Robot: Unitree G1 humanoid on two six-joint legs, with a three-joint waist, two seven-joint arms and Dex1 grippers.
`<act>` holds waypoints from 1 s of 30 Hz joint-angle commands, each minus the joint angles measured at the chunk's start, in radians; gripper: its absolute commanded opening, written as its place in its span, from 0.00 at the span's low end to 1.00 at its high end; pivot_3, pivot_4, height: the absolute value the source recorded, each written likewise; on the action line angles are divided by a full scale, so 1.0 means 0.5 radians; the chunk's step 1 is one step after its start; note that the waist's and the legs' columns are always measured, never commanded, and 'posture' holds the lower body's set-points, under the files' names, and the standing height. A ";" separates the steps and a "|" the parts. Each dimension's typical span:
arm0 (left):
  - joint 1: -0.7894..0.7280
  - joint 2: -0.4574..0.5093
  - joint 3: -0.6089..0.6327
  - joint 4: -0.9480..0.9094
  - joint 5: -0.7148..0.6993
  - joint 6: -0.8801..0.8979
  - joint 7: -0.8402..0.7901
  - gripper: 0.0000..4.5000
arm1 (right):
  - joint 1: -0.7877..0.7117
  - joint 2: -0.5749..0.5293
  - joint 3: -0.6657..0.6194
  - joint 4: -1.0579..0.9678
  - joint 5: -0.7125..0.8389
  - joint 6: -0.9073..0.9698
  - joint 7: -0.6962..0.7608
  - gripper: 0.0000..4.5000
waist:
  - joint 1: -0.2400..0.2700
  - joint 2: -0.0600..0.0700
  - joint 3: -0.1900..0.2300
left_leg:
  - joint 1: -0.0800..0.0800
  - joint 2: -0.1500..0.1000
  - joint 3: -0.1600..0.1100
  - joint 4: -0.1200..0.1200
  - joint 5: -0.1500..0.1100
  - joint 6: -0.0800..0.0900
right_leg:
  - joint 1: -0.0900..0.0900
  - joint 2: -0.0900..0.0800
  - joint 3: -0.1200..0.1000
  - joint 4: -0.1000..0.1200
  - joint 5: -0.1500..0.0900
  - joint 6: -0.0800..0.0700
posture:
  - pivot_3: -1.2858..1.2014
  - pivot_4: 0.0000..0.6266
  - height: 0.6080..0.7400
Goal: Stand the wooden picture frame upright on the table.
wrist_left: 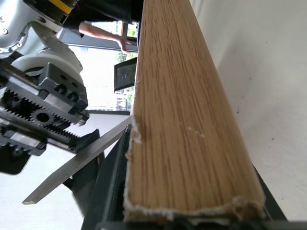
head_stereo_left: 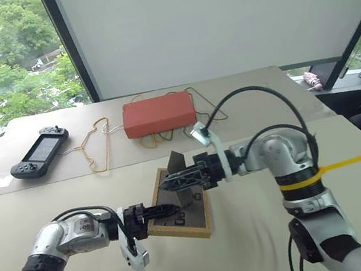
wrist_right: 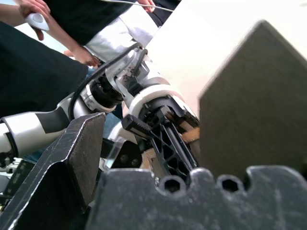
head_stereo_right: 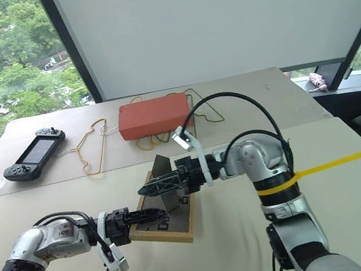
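The wooden picture frame lies with its dark back panel up on the beige table, in front of me. Its fold-out stand is raised off the back. My left gripper reaches in from the left and is shut on the frame's near left edge; the left wrist view has that light-wood edge between the fingers. From the right, my right gripper hovers open just above the back panel beside the stand. Whether a finger touches the stand I cannot tell.
An orange-red box sits behind the frame on wire hangers. A yellow wire hanger and a black handheld console lie at the back left. A person stands nearby. A yellow strap runs off to the right.
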 commanded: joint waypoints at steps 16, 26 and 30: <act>0.033 0.113 0.190 -0.142 -0.167 0.114 0.045 0.24 | 0.832 -1.130 0.411 -0.378 -1.476 -2.960 0.304 1.00 | -0.002 0.000 0.000 | -0.006 0.000 0.006 0.001 0.000 0.002 | -0.005 -0.001 0.000 -0.004 0.000 0.001 | 0.52 0.24 1.00; 0.037 0.106 0.174 -0.117 -0.191 0.108 0.051 0.24 | 0.944 -0.895 0.509 -0.162 -3.093 -4.270 -1.408 1.00 | -0.004 -0.003 0.002 | 0.016 0.007 0.028 -0.001 0.005 -0.007 | -0.003 0.004 0.010 0.001 0.002 -0.001 | 0.52 0.24 1.00; 0.026 0.099 0.168 -0.100 -0.190 0.101 0.053 0.24 | 0.863 -0.762 0.531 -0.182 -3.254 -4.321 -1.631 1.00 | -0.002 -0.003 0.002 | 0.016 0.008 0.029 0.000 0.006 -0.007 | -0.002 0.006 0.013 0.002 0.004 -0.004 | 0.52 0.24 1.00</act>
